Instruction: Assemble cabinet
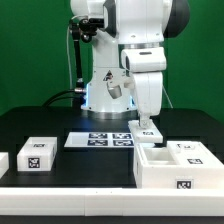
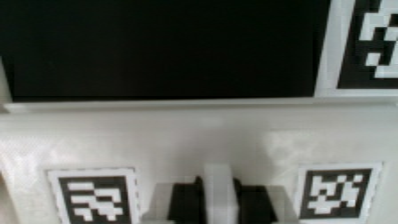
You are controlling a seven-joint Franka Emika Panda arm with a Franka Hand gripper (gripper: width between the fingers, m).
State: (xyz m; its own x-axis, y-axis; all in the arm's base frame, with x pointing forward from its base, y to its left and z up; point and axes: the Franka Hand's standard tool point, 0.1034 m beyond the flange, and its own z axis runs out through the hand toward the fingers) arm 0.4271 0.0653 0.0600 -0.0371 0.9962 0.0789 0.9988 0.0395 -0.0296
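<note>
Black tabletop (image 1: 40, 122), green backdrop. Exterior view: large white plastic tagged cabinet (image 1: 175, 165) sits at the front, on the exterior view's right, with the gripper (image 1: 148, 122) just behind it. Wrist view: jaws pinched narrow, a thin white piece held between them, over a white tagged surface (image 2: 196, 130); which part it is, unclear. Risk: the closed gripper pressing down could shove parts out of line.

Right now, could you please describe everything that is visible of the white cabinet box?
The cabinet is a large white box, plastic by its look, resting flat on the black table at the exterior view's right front. Its top is open onto a hollow compartment; square black-and-white tags mark its front and its upper right part. The shut pincer stands just behind it; contact cannot be judged.
</note>
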